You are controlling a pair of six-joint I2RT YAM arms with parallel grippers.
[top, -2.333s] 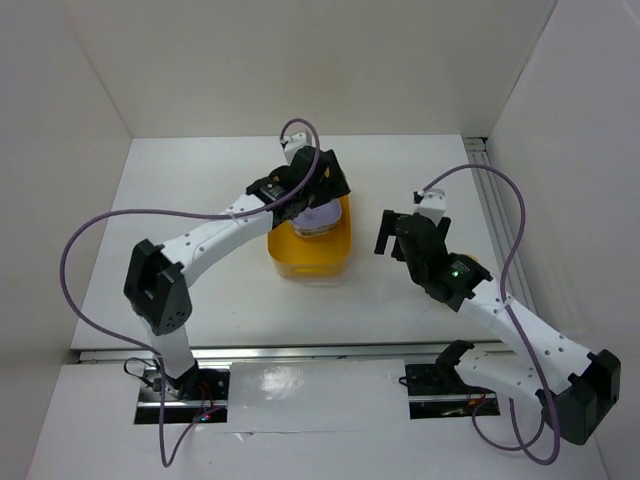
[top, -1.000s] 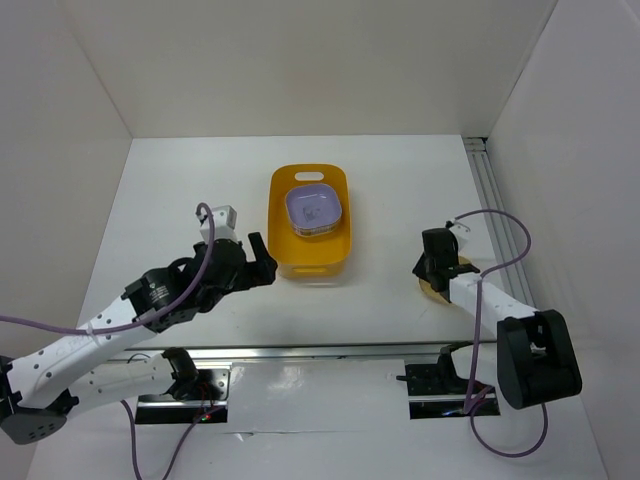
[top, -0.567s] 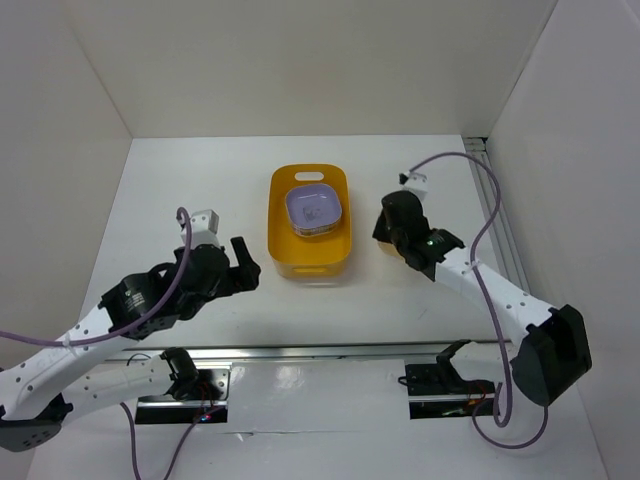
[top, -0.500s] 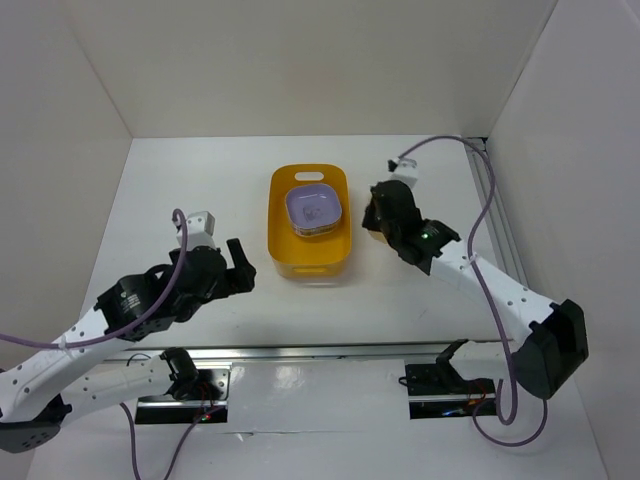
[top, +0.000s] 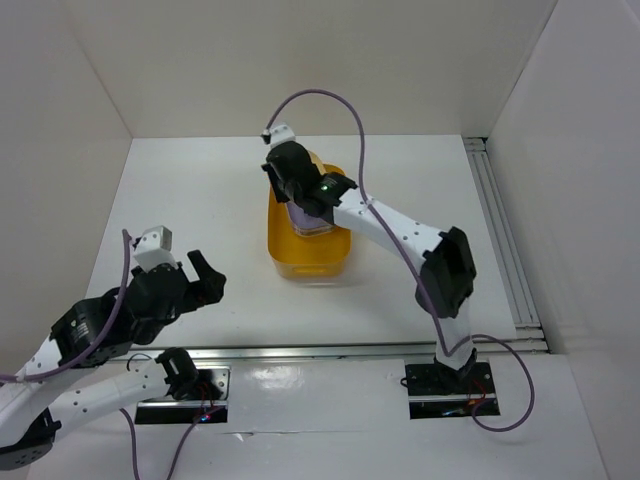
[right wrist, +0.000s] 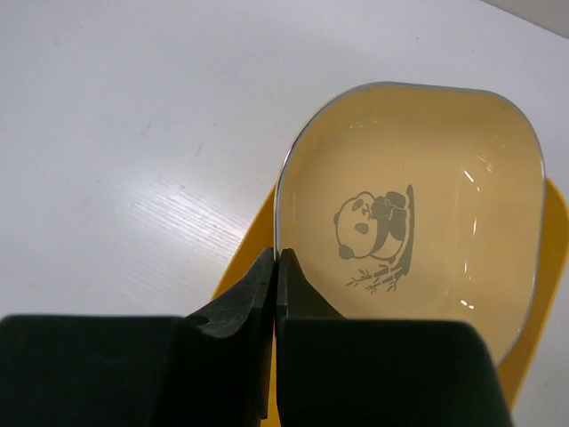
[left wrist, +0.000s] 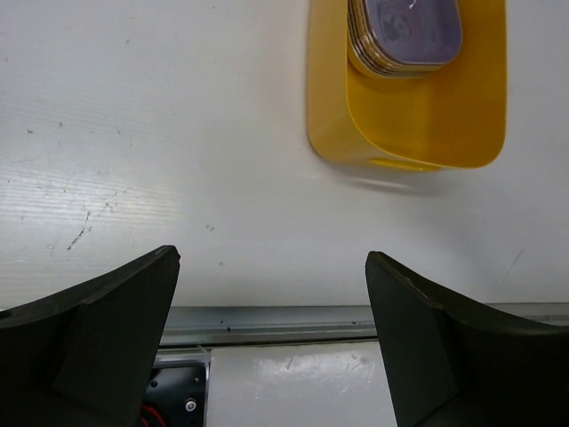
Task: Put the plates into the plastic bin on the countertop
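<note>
The orange-yellow plastic bin stands mid-countertop. A stack of plates with a purple one on top lies in its far end, inside the bin. My right gripper is shut on the left rim of a pale yellow plate with a panda print, held over the bin's rim. In the top view that gripper hangs above the bin's far end. My left gripper is open and empty, pulled back near the table's front-left edge.
White walls enclose the countertop on three sides. A metal rail runs along the right side and another along the near edge. The right arm's forearm crosses above the bin's right side.
The right arm has swung from the right side of the table over the bin, carrying the yellow plate. The left arm has drawn back toward the near-left corner, still open.
</note>
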